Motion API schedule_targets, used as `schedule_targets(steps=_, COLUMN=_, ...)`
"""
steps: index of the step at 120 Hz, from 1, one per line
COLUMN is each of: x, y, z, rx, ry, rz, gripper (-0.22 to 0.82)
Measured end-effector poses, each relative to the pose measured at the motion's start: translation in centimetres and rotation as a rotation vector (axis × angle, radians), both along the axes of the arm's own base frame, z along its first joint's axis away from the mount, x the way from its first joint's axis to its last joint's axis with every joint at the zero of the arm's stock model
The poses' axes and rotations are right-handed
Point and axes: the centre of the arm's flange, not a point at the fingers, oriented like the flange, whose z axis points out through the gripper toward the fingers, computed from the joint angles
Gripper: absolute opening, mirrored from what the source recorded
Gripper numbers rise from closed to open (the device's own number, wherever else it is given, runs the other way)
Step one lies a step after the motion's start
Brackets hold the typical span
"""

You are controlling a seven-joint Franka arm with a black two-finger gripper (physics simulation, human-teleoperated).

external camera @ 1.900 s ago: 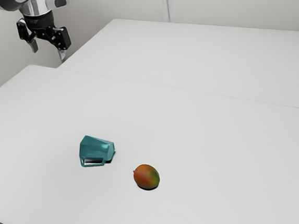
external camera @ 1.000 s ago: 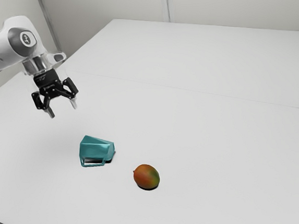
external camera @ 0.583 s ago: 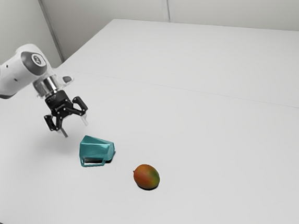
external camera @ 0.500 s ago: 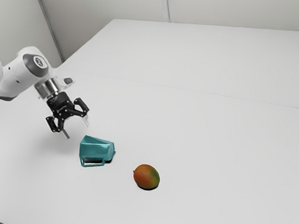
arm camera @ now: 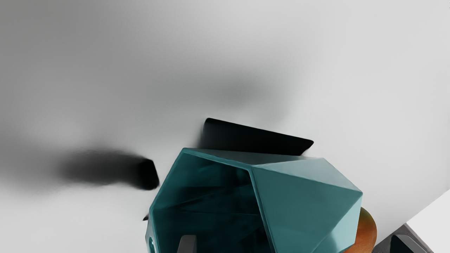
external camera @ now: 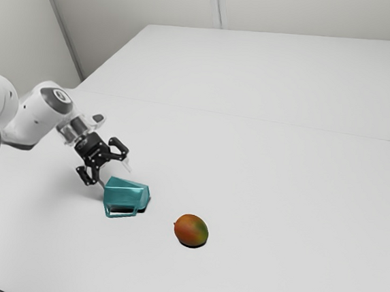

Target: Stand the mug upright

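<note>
Mug (external camera: 126, 193) on its side on table (external camera: 286, 195), right at the fingertips of the gripper (external camera: 115, 177). Not upright, so righting is still left; no grasp on it. Gripper released, fingers spread, one at the mug's mouth. Mouth faces gripper, base points away; long axis runs roughly flat, outward from gripper. Handle (external camera: 122, 215) out to the side. Mango (external camera: 191, 230) farther out, past the base.

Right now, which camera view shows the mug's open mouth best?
The wrist view: the mug's mouth is turned toward that camera, so you can see into its dark inside. The exterior view shows the mug side-on, lying on the table; its mouth end faces the exterior view's left, with the inside hidden.
</note>
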Motion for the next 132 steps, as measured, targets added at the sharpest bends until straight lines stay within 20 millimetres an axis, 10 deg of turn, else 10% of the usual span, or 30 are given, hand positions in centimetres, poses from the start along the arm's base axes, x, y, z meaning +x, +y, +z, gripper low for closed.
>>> schedule_targets(steps=24, x=-0.1, y=-1.0, z=-0.9, rx=-0.061, ry=0.002, rz=0.04, gripper=0.6)
schedule_targets(steps=65, x=0.4, y=-2.3, z=-0.4, rx=-0.058, ry=-0.01, rz=0.003, gripper=-0.01)
schedule_targets(steps=103, x=1.2, y=-3.7, z=0.5, rx=-0.052, ry=-0.02, rz=-0.021, gripper=-0.15)
schedule_targets(steps=132, x=1.8, y=-7.1, z=6.8, rx=0.131, ry=-0.125, rz=-0.189, gripper=-0.17)
